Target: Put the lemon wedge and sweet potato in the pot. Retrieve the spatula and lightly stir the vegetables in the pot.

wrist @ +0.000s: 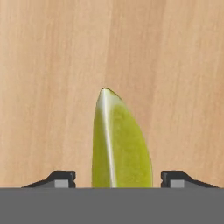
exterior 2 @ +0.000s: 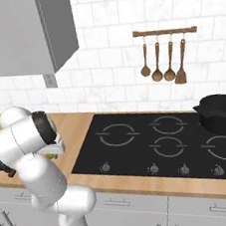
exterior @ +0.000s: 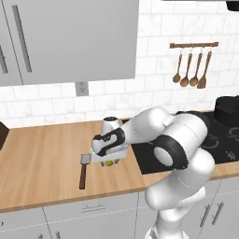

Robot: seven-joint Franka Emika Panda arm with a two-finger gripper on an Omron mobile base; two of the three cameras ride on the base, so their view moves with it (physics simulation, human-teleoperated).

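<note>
In the left base view the end effector [exterior: 110, 161] is low over the wooden counter [exterior: 42, 158], with the lemon wedge [exterior: 109, 163] just under it and the spatula [exterior: 84, 169] lying on the counter just to its left, while the pot [exterior: 228, 110] stands on the far right of the stove. In the right base view the pot [exterior 2: 220, 113] sits on the far right burner of the black stove [exterior 2: 154, 145], well apart from the arm on the left. In the hand view the lemon wedge [wrist: 119, 144] lies on the counter [wrist: 48, 78] between the two fingertips [wrist: 59, 178], which stand apart on both sides of it with a gap, so the end effector [wrist: 118, 179] is open around the wedge.
</note>
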